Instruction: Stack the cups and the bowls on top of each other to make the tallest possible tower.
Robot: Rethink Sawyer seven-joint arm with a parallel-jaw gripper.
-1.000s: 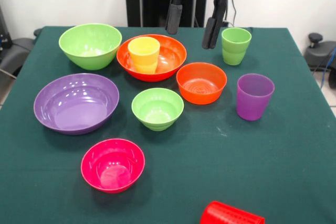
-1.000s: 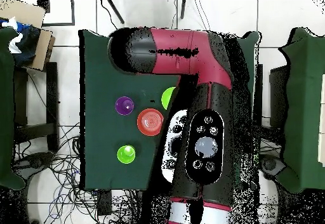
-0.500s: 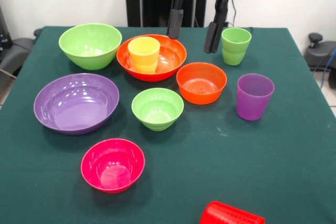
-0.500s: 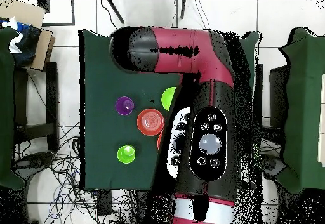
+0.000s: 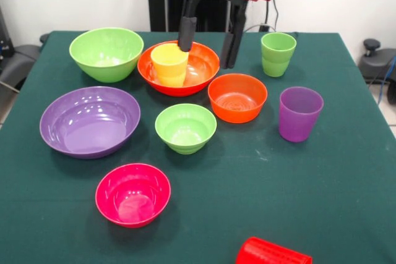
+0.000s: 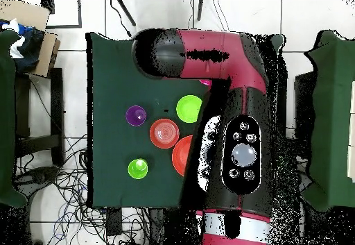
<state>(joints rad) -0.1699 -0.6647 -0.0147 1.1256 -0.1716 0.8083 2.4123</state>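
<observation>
Nearest, at the front edge, the red cup lies on its side, half out of view. Behind it and to the left sits the pink bowl, then the small green bowl at centre, with the large purple bowl to its left and the purple cup to its right. Further back stand the small orange bowl and the large orange bowl, which holds the yellow cup upright in its left half. The large green bowl sits far left and the green cup far right. None of these has moved over the last second.

What has changed is the gripper. A second ago it hung between the large orange bowl and the green cup; it has since slid left and now hovers over the large orange bowl. Its fingers are spread wide and hold nothing, the one on the left in the front view just at the yellow cup's far rim, the other past the bowl's right edge. In the overhead view the arm has swung aside, uncovering more of the small green bowl and an edge of the large orange one.

The shift suggests the yellow cup, or the bowl under it, is the next pick. Beyond that one cup sitting in a bowl, no tower is begun; the task looks barely under way.
</observation>
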